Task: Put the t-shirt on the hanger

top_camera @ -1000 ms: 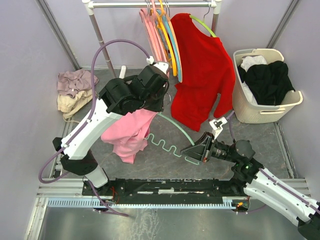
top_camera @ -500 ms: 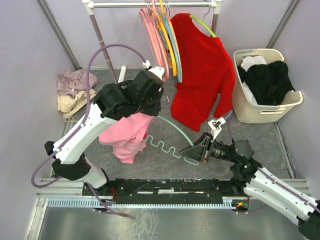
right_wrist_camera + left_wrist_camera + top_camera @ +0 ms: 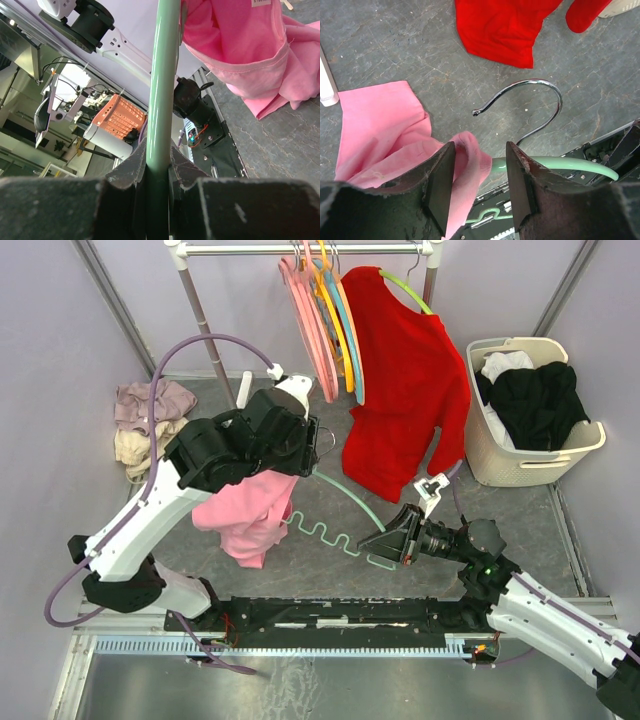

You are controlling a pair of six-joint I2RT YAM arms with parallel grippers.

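Observation:
The pink t-shirt (image 3: 250,515) hangs in a bunch from the left end of the mint-green hanger (image 3: 348,498), its wavy bar (image 3: 325,536) below. My right gripper (image 3: 387,540) is shut on the hanger's right end; in the right wrist view the green arm (image 3: 162,85) runs up from between its jaws (image 3: 160,160), with the shirt (image 3: 240,45) draped at the top. My left gripper (image 3: 480,172) is open above the shirt's neck fold (image 3: 470,155), which lies over the hanger arm (image 3: 560,163) by the metal hook (image 3: 535,92). The fold sits against the left finger.
A clothes rail (image 3: 300,248) at the back carries pink, orange and blue hangers (image 3: 320,320) and a red shirt (image 3: 400,380) on a lime-green hanger. A beige laundry basket (image 3: 490,455) with dark clothes stands at the right. A pile of pale clothes (image 3: 145,425) lies at the left.
My left arm has swung to the left and a little nearer, and the pink shirt has shifted left with it. The right arm and hanger have barely moved.

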